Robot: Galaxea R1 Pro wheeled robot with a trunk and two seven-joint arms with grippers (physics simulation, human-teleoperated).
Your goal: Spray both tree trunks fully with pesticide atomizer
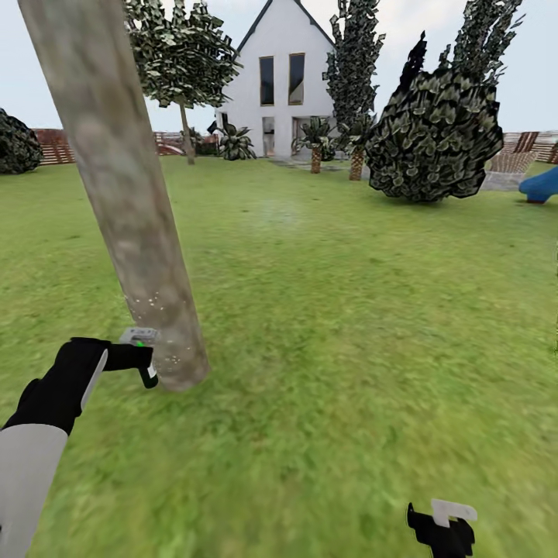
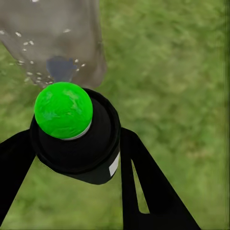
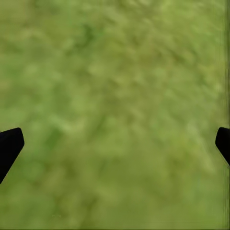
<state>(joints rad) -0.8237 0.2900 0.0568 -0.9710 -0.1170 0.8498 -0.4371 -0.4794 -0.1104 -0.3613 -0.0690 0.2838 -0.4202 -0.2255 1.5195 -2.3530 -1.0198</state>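
While the left gripper clasps the atomizer, droplets speckle the tree trunk.

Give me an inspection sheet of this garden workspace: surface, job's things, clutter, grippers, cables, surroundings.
Surface: green lawn, blurred up close.
Job's things: pesticide atomizer, green cap, black body, pointed at the base of the near tree trunk; pale specks dot the trunk's lower part. A second tree stands farther back.
Clutter: nothing seen.
Grippers: left gripper shut on the atomizer; right gripper open over bare grass.
Cables: nothing seen.
Surroundings: white house, dark bushes, short palms, wooden fence, blue object at the edge.
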